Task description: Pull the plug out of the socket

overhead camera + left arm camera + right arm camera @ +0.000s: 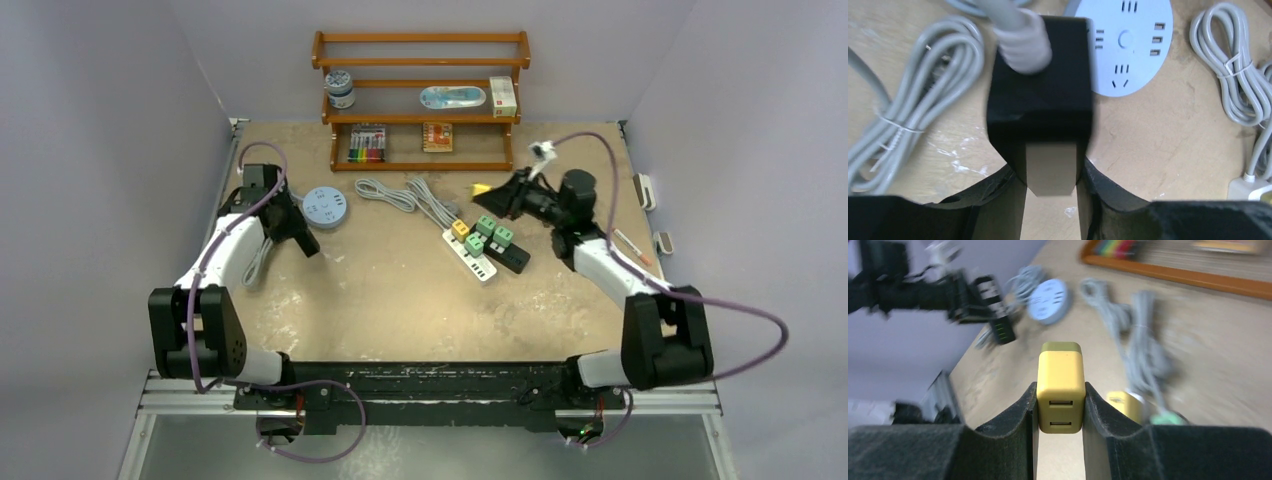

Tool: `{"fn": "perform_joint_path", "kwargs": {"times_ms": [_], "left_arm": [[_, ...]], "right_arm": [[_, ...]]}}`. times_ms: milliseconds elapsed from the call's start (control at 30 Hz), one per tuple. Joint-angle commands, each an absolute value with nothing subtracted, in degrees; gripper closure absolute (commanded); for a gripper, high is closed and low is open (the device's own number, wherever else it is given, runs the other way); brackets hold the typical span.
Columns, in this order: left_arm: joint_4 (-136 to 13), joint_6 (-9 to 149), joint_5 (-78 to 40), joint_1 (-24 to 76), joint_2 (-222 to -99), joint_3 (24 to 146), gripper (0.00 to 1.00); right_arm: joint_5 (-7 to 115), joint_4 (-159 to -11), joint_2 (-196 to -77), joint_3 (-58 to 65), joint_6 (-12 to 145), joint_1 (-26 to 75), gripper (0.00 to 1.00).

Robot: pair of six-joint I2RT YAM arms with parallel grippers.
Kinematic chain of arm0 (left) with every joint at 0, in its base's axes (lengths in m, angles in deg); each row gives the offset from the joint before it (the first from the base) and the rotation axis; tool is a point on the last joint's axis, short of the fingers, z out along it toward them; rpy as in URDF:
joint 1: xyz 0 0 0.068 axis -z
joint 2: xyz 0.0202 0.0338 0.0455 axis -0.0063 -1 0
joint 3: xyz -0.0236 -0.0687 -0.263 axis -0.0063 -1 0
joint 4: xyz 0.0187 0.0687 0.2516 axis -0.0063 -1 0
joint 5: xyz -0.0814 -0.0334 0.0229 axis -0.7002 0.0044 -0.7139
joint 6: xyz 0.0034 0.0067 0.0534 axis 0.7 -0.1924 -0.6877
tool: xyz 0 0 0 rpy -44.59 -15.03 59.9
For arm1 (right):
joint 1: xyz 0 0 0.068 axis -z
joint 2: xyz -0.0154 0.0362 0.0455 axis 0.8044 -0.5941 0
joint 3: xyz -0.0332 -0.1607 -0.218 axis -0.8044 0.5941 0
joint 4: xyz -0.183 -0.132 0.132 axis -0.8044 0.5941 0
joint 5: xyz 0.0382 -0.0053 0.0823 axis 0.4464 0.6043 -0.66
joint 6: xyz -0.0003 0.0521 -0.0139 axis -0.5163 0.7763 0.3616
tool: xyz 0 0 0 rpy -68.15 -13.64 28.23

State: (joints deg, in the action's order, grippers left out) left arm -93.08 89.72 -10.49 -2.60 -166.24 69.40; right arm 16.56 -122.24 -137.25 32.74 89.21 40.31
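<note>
Right claw (1060,390) clenched on yellow plug (1060,367), held clear at 12 o'clock of power strip (470,256), apparently unplugged; left claw (1052,165) grasps black power strip at 7 o'clock of round socket (1133,45).

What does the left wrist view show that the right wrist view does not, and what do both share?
Only the left wrist view clearly shows the left gripper closed on a black power strip with a thick grey cord, and the slot openings on the round socket hub. Only the right wrist view shows the right gripper clamping a yellow USB charger, plus the wooden rack and the blurred left arm. Both show the hub, coiled grey cables and the tabletop.
</note>
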Motion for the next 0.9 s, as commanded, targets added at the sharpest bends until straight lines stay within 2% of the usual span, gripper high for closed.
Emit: {"fn": "perform_joint_path", "kwargs": {"times_ms": [0, 33, 67, 167, 233, 433, 567, 667, 867], "left_arm": [[-95.0, 87.02, -2.29, -3.0, -166.34, 76.56, 0.49], [-95.74, 87.02, -0.3, -3.04, -167.0, 77.18, 0.39], [-97.11, 87.09, 1.55, -3.08, -167.77, 78.01, 0.35], [-98.29, 88.12, 4.38, -3.46, -168.18, 79.95, 0.3], [-97.11, 88.9, 4.88, -3.61, -166.33, 80.86, 0.28], [-96.39, 91.3, 3.96, -3.61, -161.8, 86.98, 0.24], [-91.49, 94.42, -4.71, -1.73, -160.65, 86.8, 0.23], [-89.34, 95.72, -4.5, 4.8, -162.92, 86.24, 0.22], [-82.9, 102.01, -7.54, 11.47, -166.17, 80.77, 0.22]], "right_arm": [[28.11, -119.13, -128.16, 39.57, 96.3, 51.18, 1.0], [28.1, -118.51, -126.74, 41.62, 97.76, 54.23, 1.0], [26.93, -118.77, -125.46, 43.59, 99.46, 57.27, 1.0], [26.27, -115.28, -123.37, 46.57, 102.75, 64.18, 1.0], [31.94, -104.69, -123.65, 44.8, 99.95, 64.36, 1.0], [40.42, -96.95, -120.78, 50.29, 107.49, 64.62, 1.0], [42.5, -94.72, -119.05, 51.55, 107.36, 64.62, 1.0], [43.87, -94.16, -119.73, 49.99, 103.88, 64.62, 1.0], [44.62, -96.36, -128.74, 43.99, 94.83, 63.12, 1.0]]}}
